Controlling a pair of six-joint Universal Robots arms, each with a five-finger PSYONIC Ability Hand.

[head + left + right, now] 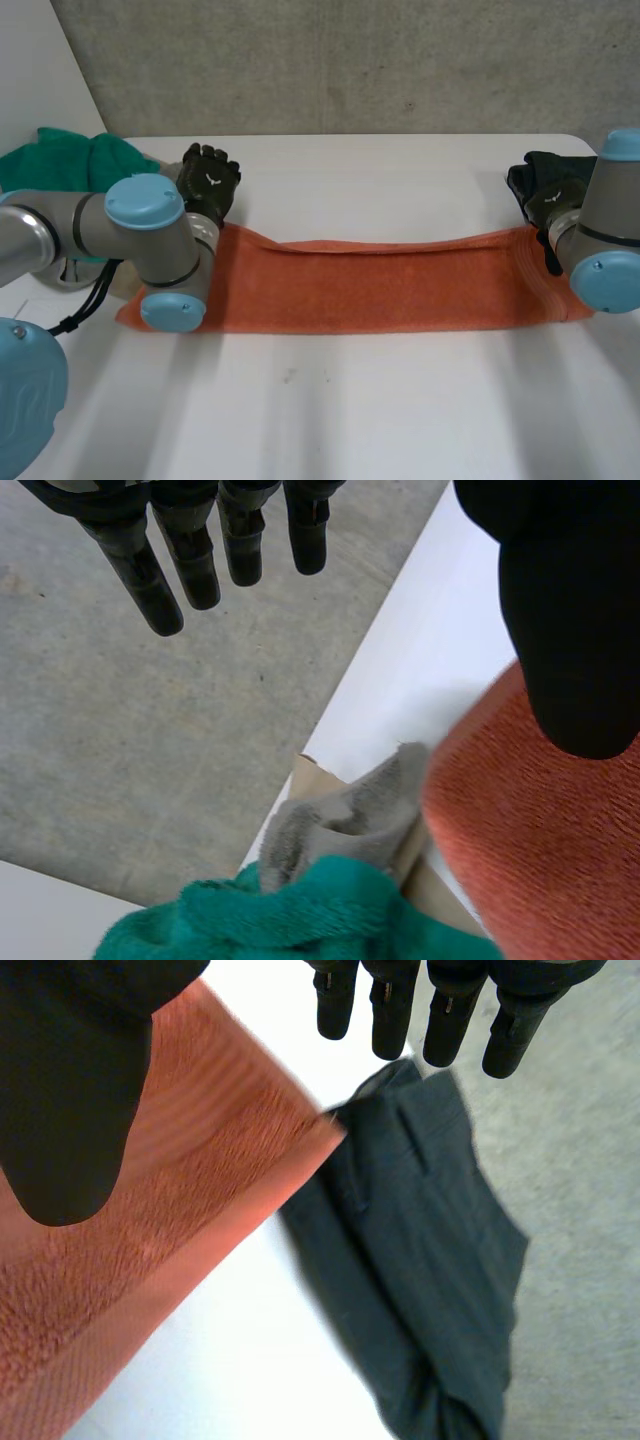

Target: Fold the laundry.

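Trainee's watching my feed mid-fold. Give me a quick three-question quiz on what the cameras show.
1. True or false: the orange towel lies as a long strip across the white table.
2. Which cloth sits beside the left hand? A) yellow shirt B) green towel C) blue jeans
3. What lies at the right hand's fingertips in its wrist view?
Key: 1 true; 2 B; 3 a dark grey garment, at the table's edge.
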